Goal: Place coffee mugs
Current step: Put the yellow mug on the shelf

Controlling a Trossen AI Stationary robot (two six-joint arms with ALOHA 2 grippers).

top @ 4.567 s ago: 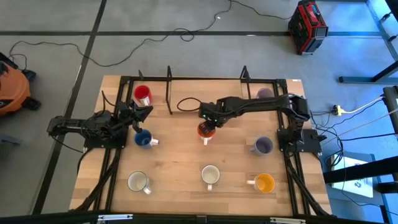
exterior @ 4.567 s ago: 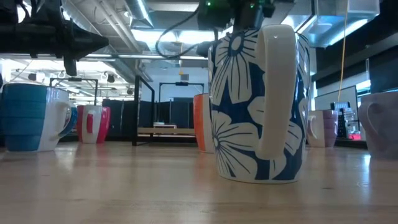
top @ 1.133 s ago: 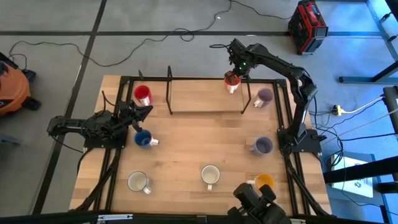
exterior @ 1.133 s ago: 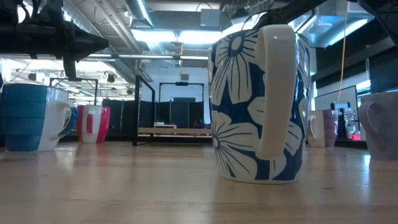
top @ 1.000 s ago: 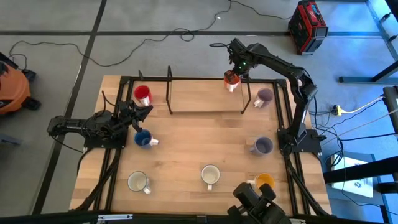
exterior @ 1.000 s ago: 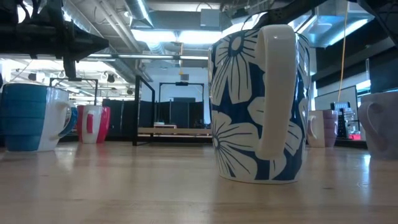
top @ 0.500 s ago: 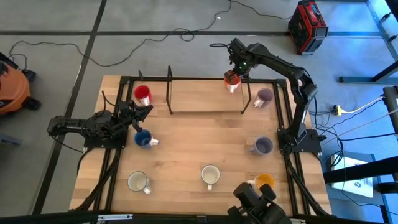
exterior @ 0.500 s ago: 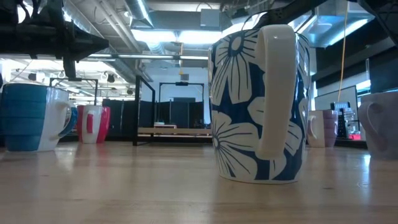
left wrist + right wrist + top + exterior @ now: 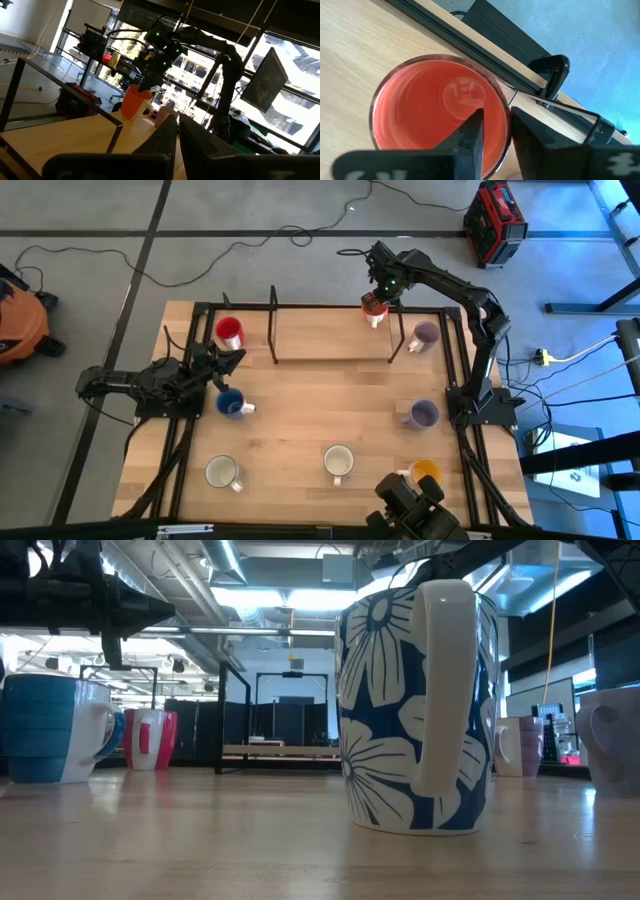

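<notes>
Seen from above, my right gripper reaches to the table's far edge and is opening at the orange mug, which has a white handle. The right wrist view looks straight down into that mug. My left gripper waits, shut, at the table's left between the red mug and the blue mug. A cream mug, a floral white mug, a yellow-orange mug and two purple mugs stand on their bases. My right gripper is letting go of the orange mug's rim. One finger is inside the cup and one outside, both pointing down from above. The mug is upright, its base clear of the table top.
A black frame rail with upright posts runs along the far edge, close behind the orange mug. A dark camera mount sits at the near edge. The bare wood in the table's middle is free room.
</notes>
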